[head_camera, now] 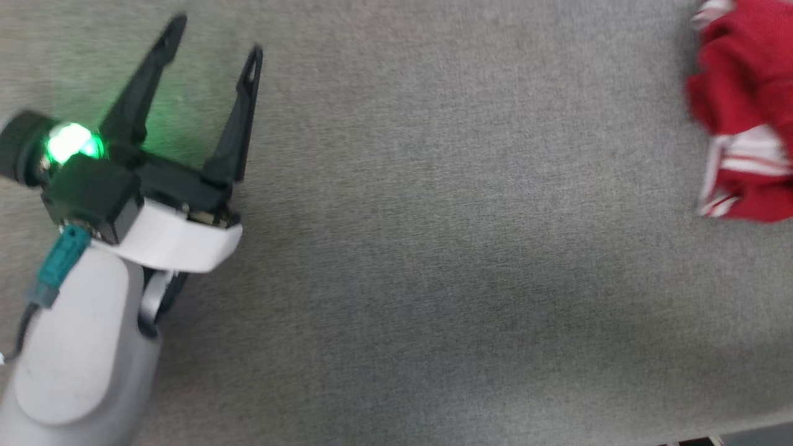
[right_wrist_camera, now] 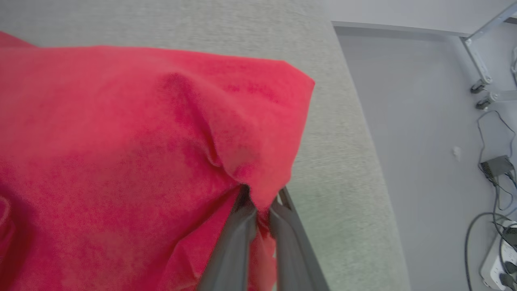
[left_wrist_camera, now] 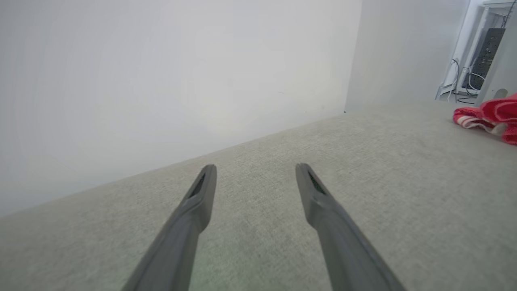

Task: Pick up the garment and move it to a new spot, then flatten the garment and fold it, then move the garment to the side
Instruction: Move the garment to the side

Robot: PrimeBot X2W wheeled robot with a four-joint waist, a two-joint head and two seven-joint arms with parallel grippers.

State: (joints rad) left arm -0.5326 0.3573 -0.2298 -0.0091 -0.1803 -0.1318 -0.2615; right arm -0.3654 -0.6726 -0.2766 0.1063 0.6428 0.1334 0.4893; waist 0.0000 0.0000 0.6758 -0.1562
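The garment, red with white striped trim, lies bunched at the right edge of the grey table in the head view. From the left wrist view the garment is a small red heap far off to the right. My right gripper is shut on a fold of the garment, and red cloth drapes over both fingers. My left gripper hovers over bare table at the left, open with nothing between its fingers, far from the garment.
The grey fabric-covered table spreads wide between the left gripper and the garment. Its right edge drops to a grey floor with cables and a power strip. A white wall stands behind the table.
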